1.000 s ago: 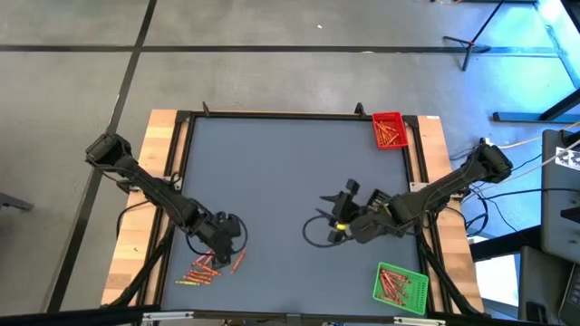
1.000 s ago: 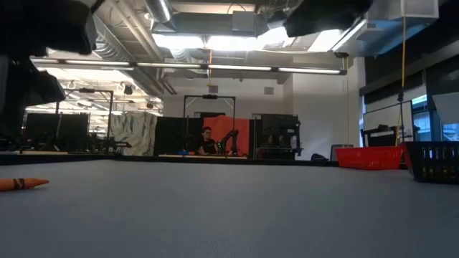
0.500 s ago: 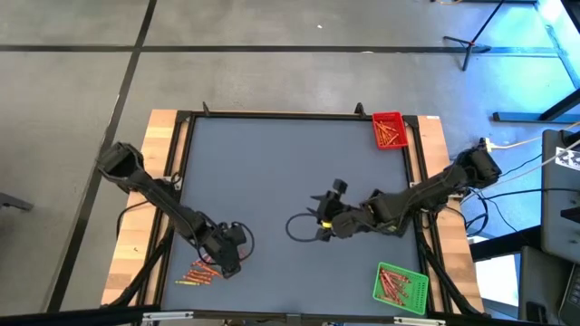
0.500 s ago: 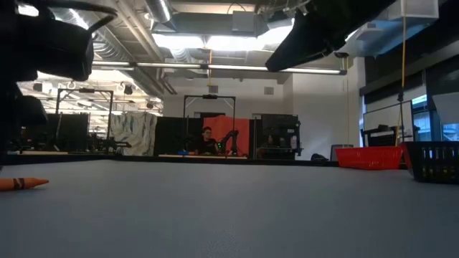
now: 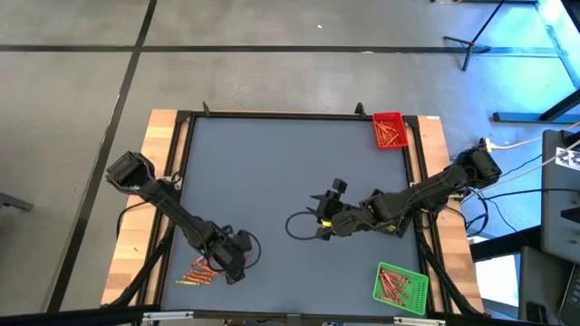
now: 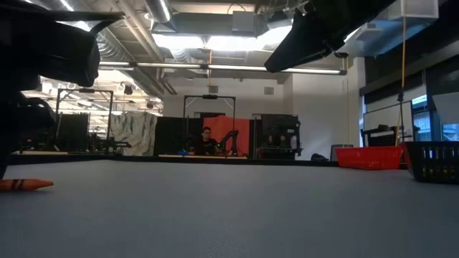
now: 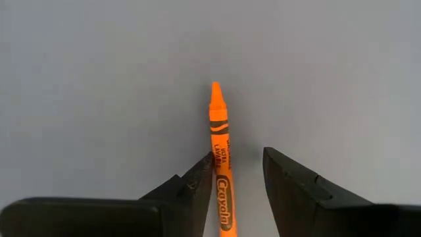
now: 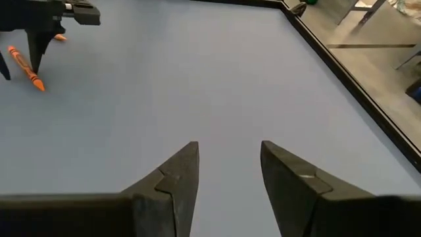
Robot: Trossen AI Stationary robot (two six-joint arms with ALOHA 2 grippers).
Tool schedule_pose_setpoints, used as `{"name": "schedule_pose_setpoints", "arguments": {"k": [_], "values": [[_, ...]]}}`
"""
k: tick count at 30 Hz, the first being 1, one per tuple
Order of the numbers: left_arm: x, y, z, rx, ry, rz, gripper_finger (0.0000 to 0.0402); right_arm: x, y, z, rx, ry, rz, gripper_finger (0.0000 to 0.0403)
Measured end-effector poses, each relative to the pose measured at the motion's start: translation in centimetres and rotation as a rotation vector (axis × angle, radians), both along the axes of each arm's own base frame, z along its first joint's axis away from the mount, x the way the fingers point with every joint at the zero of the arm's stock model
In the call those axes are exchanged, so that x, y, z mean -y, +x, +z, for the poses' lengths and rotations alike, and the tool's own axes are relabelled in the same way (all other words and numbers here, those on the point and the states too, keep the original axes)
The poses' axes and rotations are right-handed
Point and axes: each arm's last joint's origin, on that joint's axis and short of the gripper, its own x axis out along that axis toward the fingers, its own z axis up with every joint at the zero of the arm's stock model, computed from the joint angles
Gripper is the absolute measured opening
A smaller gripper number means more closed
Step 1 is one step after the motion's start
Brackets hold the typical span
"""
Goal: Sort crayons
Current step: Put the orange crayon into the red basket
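A loose heap of red, orange and yellow crayons (image 5: 197, 271) lies on the grey mat near the table's front left. Just right of the heap my left gripper (image 5: 237, 260) points down, open, over one orange crayon (image 7: 220, 164). That crayon lies flat on the mat between the two fingers and runs along them, its tip (image 7: 215, 89) ahead of them. The low view shows the same crayon (image 6: 16, 185) at the far left. My right gripper (image 5: 326, 218) hangs open above the middle of the mat, with nothing between its fingers (image 8: 174, 178). My left gripper stands astride the orange crayon, and one fingertip (image 7: 200, 174) lies right beside the crayon's wrapper (image 7: 222, 172). I cannot tell whether it touches. The crayon lies flat on the mat.
A red tray (image 5: 388, 129) with crayons sits at the far right corner. A green tray (image 5: 400, 285) with crayons sits at the near right corner. The low view shows the green tray (image 6: 434, 162) at the right, looking dark. A black frame (image 5: 272, 115) rims the mat.
My left gripper has gone down and toward the table's near edge, a little rightward, and now stands over the orange crayon beside the heap. My right gripper shifted toward the table's left and sank a little, then kept still.
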Motion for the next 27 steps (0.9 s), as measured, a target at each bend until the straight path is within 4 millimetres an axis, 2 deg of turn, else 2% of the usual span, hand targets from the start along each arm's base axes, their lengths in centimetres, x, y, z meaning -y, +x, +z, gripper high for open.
{"name": "schedule_pose_setpoints", "arguments": {"k": [3, 12, 16, 19, 23, 27], "values": [[-0.1, 0.0, 0.0, 0.01, 0.033, -0.056, 0.0103, 0.0, 0.0, 0.0, 0.0, 0.0, 0.0, 0.016], [-0.2, 0.0, -0.2, 0.041, 0.126, -0.219, 0.0011, 0.0, 0.0, -0.1, 0.006, 0.053, -0.009, 0.016], [0.0, 0.3, 0.2, 0.067, 0.162, -0.28, 0.0008, -0.1, -0.1, -0.1, 0.001, 0.053, -0.003, 0.016], [0.3, 1.0, 1.5, 0.133, 0.239, -0.331, 0.001, -0.1, 0.0, -0.1, 0.001, 0.028, -0.002, 0.016], [1.0, 2.1, 5.3, 0.322, 0.363, -0.377, 0.001, -0.1, 0.1, 0.1, 0.01, 0.019, 0.01, 0.016], [1.2, 2.5, 7.9, 0.486, 0.548, -0.39, 0.001, -0.3, 0.3, 0.4, 0.032, -0.005, 0.041, 0.016]]}}
